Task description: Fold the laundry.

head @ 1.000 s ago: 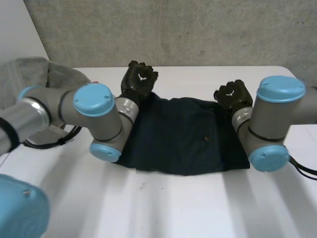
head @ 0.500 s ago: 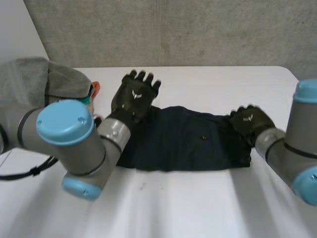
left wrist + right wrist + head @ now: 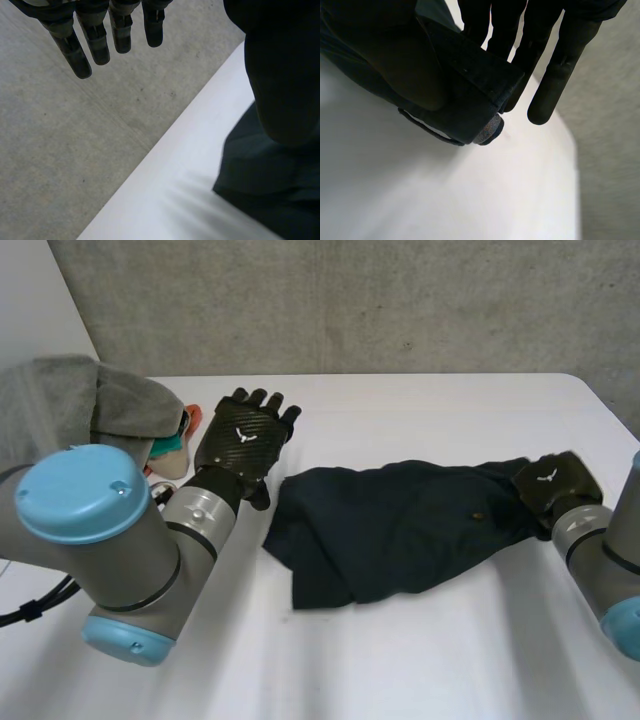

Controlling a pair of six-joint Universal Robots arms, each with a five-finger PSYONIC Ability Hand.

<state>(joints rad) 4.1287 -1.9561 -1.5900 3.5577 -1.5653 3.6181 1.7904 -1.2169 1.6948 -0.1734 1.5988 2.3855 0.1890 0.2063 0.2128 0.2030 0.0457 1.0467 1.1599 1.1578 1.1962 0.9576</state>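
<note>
Nearest, over the white table [image 3: 400, 660]: the left arm [image 3: 190, 525], blue-capped elbow low at the near edge. Just beyond, a dark navy garment [image 3: 400, 525], rumpled, stretched from mid-table out to the right hand [image 3: 556, 483]. At that end, waistband pinched between the thumb and straight fingers [image 3: 555, 65] of the right hand. At the other end, loose folds flat on the table, near but apart from the left hand [image 3: 243, 438]. Left hand open, fingers [image 3: 95, 42] straight and spread, holding nothing, beside the garment's edge. Farther left, a grey cloth pile [image 3: 90, 400] with something colourful [image 3: 177, 438] tucked beside it. Behind everything, a concrete wall [image 3: 350, 300]
</note>
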